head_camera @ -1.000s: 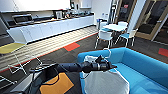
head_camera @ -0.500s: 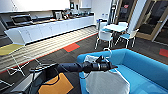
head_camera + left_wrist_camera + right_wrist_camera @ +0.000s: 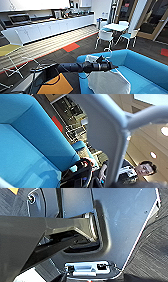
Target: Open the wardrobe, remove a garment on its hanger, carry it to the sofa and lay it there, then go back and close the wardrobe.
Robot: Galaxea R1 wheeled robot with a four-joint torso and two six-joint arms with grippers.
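Observation:
The bright blue sofa (image 3: 142, 67) stands in front of me on the right of the head view. My left arm reaches out over its near end. The left gripper (image 3: 109, 66) is shut on the hanger, and the white garment (image 3: 107, 82) hangs from it down onto the seat. A bunched white shoulder of the shirt (image 3: 91, 59) shows behind the wrist. In the left wrist view the white hanger (image 3: 112, 136) crosses close in front of the lens, with the sofa's back and seat (image 3: 30, 144) behind it.
A white table with white-and-teal chairs (image 3: 117, 33) stands beyond the sofa. A long white kitchen counter (image 3: 50, 28) runs along the back wall. A yellow wire-legged chair (image 3: 10, 50) is at the left. A person (image 3: 140, 169) with a control rig shows in the left wrist view.
The whole picture has shifted a little, so the camera has moved and the sofa shows closer. The left arm still holds the garment over the sofa's near end.

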